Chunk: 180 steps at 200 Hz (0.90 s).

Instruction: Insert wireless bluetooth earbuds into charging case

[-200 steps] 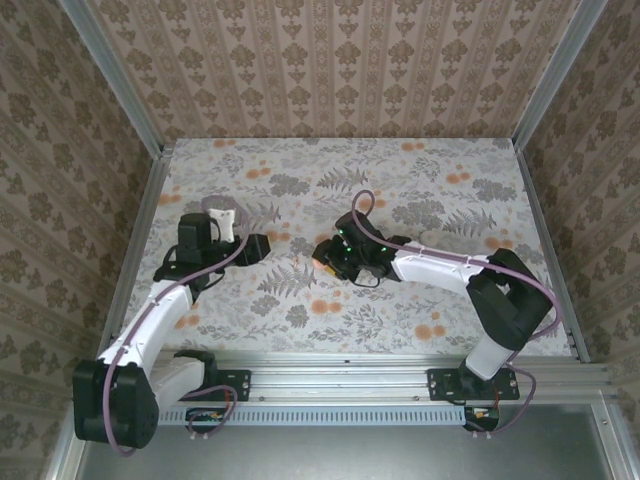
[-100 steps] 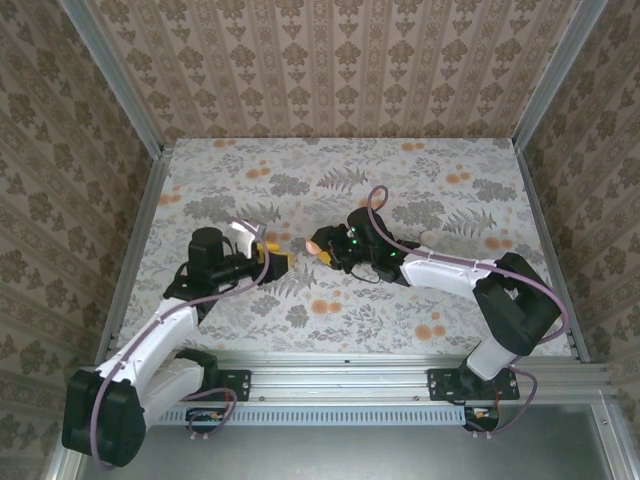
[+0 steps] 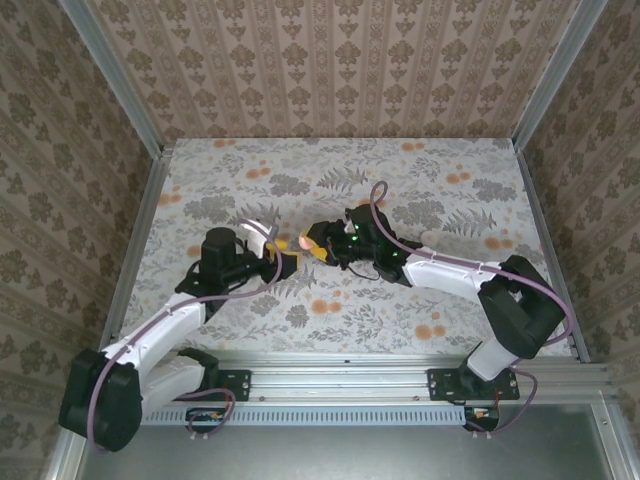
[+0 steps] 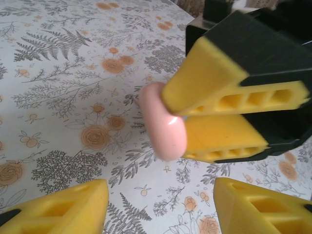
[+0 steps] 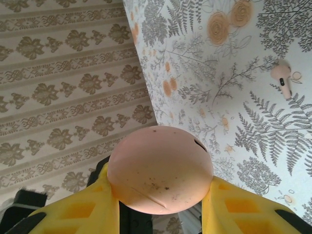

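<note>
Floral-print counter (image 3: 420, 300), boxed in by brown damask wallpaper (image 3: 350, 70) on three sides. Roughly dead centre in the top view and lifted off the print: charging case (image 4: 163, 127), salmon pink, pinched across its width by the right gripper (image 3: 318, 247), with yellow fingertips (image 4: 204, 83) clamped on opposite sides of the rim. Domed face turned back toward the right wrist camera, other face pointing out past the fingertips. Looks shut from here, with a thin seam across the dome and a small notch at 1 o'clock.

Probably held up and out like that to offer the free side to the other arm, since popping a lid one-handed is a no-go. Left gripper (image 4: 161, 204) sitting at about 8 o'clock of the case in the top view, spread apart with nothing in it, aimed at the pink puck, near but not touching. Guessing at a two-arm open-up next.

One earbud (image 5: 282, 78) lying loose on the counter, pale pinkish white, at 2 o'clock of the case in the right wrist view, well apart.

Branding: no logo, label or lettering readable on case, fingers or counter. Just a few dark specks on the dome.
</note>
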### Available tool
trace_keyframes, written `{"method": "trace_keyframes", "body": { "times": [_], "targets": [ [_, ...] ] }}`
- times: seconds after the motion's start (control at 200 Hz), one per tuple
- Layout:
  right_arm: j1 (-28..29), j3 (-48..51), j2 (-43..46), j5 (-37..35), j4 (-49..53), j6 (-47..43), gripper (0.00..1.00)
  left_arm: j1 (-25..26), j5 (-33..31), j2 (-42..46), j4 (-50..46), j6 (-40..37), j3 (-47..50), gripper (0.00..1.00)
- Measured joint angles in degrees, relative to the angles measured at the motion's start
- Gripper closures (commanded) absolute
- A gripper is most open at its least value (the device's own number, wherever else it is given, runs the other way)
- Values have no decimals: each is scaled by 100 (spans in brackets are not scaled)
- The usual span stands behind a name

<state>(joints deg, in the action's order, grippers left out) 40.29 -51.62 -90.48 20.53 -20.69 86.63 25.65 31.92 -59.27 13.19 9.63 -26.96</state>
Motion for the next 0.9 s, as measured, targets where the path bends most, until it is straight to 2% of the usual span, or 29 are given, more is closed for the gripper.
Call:
{"method": "trace_keyframes", "body": {
  "times": [0.385, 0.9],
  "targets": [
    [63, 46, 192, 94, -131, 61, 60, 236, -68, -221, 540, 92, 0, 37],
    [125, 122, 192, 149, -247, 103, 60, 315, -138, -380, 813, 142, -26, 50]
  ]
}}
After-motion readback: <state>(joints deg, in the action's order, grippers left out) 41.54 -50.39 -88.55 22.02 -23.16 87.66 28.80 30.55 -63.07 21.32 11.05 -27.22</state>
